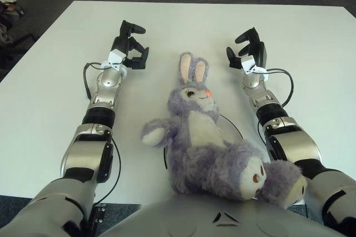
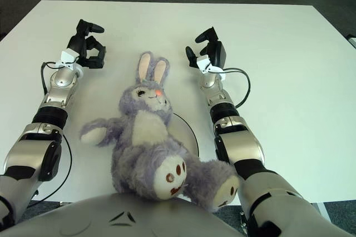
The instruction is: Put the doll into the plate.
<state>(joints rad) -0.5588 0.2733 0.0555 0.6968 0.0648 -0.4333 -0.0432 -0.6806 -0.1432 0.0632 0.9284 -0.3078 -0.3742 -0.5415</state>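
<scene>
On the white table top (image 1: 311, 42), both three-fingered black hands are raised on either side of the toy and hold nothing. To the left of the rabbit's ears, the left hand (image 1: 130, 45) has its fingers (image 1: 133, 26) loosely curled inward, with a narrow gap between them and nothing in that gap. Its silver forearm runs straight back along the table toward the robot's body, the wrist pointing away from the robot. To the right of the ears, the right hand (image 1: 247, 51) has its fingers (image 1: 245, 36) spread slightly less wide, bent like a claw and turned toward the toy, and it too grips nothing. Its forearm angles back and outward to the elbow near the table's front edge. Neither hand touches the toy; each is near the ears but clearly apart from them.

Between the two arms lies the fluffy lilac plush rabbit doll (image 1: 200, 142) with a cream belly, pink-lined ears and an orange nose. It lies on its back, ears pointing away from the robot, feet toward the front edge. Its body covers most of the round white plate (image 2: 189, 131), whose dark rim shows only beside the doll's flanks.
</scene>
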